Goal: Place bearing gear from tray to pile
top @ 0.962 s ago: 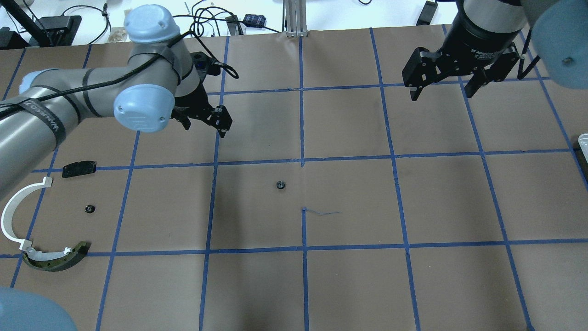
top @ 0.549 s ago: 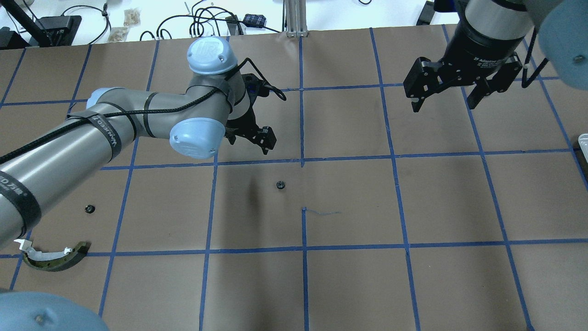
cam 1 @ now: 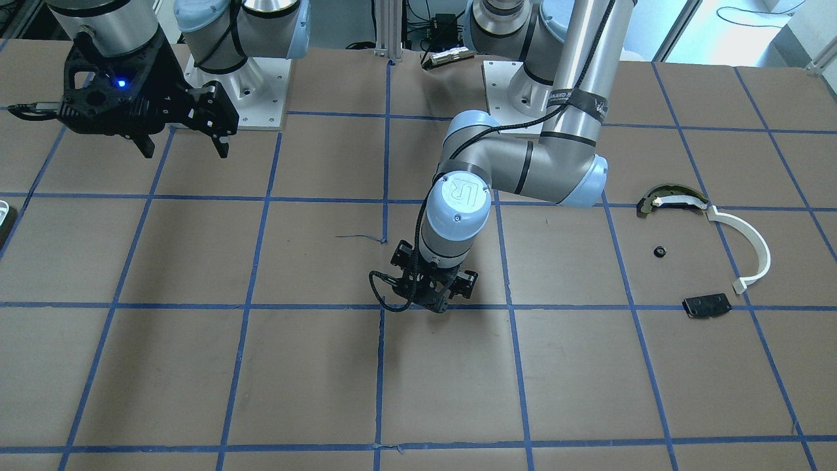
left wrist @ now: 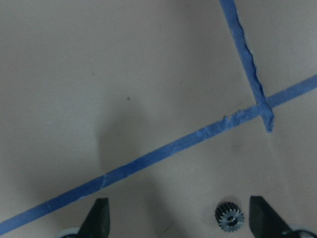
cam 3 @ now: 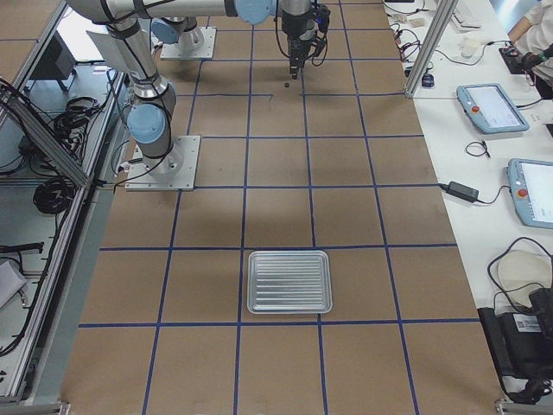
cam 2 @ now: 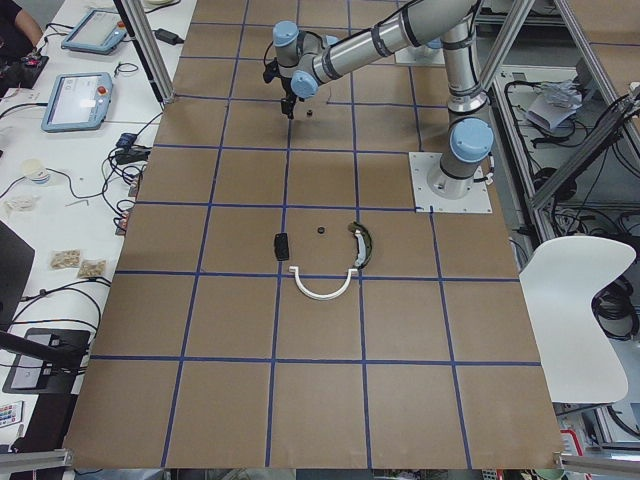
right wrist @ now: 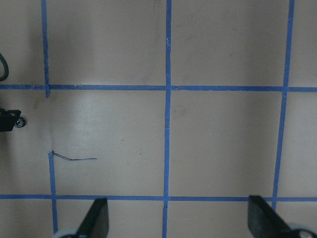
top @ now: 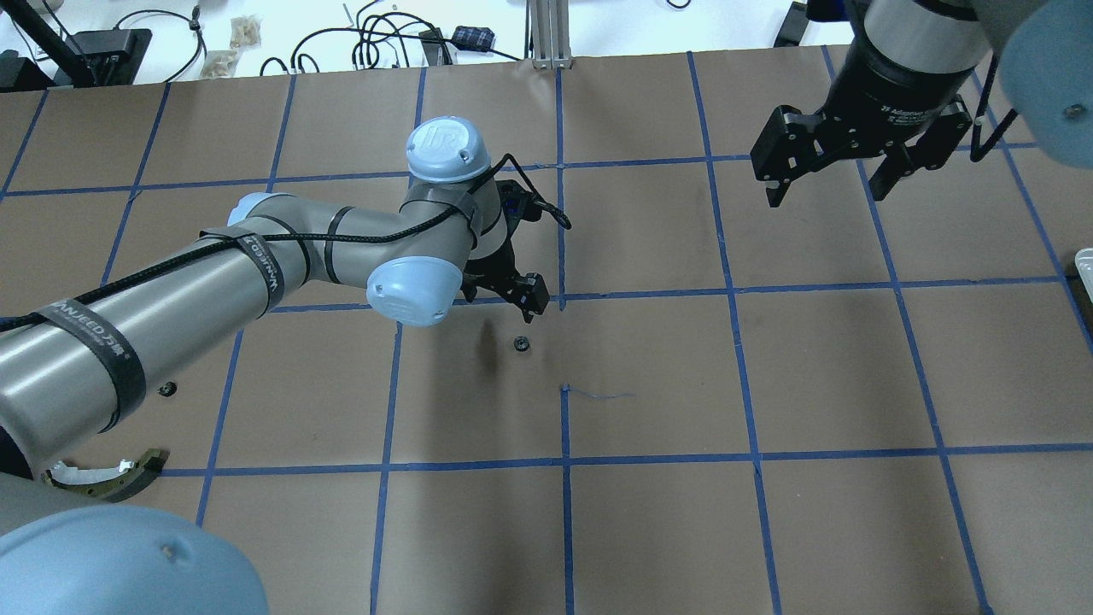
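A small black bearing gear (top: 522, 344) lies alone on the brown paper near the table's middle. My left gripper (top: 504, 299) is open and empty just beyond it. In the left wrist view the gear (left wrist: 229, 217) sits between the fingertips, closer to the right-hand one. My right gripper (top: 827, 184) hangs open and empty at the far right. The tray (top: 1086, 265) shows as a white sliver at the right edge; the exterior right view shows it whole (cam 3: 289, 256). The pile is at the left: white arc (cam 1: 752, 245), olive-and-silver piece (cam 1: 660, 196), black plate (cam 1: 706, 305), tiny gear (cam 1: 660, 251).
Blue tape lines cross the brown paper (top: 649, 530) in a grid. A loose blue thread (top: 598, 395) lies near the gear. Cables and boxes sit beyond the table's far edge (top: 384, 38). My left arm's forearm (top: 171, 316) covers part of the pile from overhead.
My left arm has swung right and toward the middle, bringing its open gripper next to the lone gear and covering the arc and plate from overhead. The right gripper has barely shifted.
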Motion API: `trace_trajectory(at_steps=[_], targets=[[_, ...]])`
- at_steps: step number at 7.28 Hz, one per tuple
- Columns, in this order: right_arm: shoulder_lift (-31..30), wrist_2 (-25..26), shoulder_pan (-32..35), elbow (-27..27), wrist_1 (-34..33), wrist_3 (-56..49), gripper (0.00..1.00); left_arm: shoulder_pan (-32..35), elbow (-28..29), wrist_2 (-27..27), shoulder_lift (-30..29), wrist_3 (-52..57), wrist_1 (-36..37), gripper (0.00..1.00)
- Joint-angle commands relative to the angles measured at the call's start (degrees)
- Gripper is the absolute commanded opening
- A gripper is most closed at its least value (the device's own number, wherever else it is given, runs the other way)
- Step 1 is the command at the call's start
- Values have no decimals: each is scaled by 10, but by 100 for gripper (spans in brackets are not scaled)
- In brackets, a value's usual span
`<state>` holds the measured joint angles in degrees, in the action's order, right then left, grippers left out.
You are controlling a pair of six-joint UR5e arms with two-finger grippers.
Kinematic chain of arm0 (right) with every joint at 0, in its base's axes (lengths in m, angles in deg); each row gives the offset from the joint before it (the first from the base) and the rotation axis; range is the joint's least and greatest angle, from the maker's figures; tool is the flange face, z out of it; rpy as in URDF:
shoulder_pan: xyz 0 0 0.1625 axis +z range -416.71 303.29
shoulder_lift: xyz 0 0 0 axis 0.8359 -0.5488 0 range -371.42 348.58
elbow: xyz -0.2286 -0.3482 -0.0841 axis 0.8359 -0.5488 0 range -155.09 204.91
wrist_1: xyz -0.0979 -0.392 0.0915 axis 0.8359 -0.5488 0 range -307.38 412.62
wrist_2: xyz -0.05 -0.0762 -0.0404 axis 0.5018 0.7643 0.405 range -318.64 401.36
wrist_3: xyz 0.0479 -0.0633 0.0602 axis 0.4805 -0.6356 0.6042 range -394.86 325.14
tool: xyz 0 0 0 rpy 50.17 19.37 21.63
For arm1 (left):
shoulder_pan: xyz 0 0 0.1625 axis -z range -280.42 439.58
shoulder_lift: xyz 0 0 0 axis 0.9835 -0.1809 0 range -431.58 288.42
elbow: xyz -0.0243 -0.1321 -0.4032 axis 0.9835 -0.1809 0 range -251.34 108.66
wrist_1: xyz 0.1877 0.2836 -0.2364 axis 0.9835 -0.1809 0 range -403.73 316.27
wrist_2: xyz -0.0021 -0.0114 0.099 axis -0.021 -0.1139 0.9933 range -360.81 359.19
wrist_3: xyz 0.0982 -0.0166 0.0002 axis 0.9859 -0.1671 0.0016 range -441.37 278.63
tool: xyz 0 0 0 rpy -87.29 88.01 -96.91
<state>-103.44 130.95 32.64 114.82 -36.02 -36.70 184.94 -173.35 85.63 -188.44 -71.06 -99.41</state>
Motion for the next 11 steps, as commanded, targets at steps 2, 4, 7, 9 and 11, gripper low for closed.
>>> trace_trajectory(at_steps=[2,4,7,9,11], targets=[[3,-8,0,2,-47,-4,100,19,-20,6,-5,4,-3,98],[5,-4,-1,-2,-55,-31,100,19,-23,5,-5,10,-3,86],[4,-5,-12,-2,-48,-33,100,19,-22,1,-5,11,-3,71],[2,-5,-11,3,-47,-33,100,19,-19,0,-7,11,-3,61],[2,-5,-11,4,-48,-33,100,19,-16,0,-13,12,-2,55]])
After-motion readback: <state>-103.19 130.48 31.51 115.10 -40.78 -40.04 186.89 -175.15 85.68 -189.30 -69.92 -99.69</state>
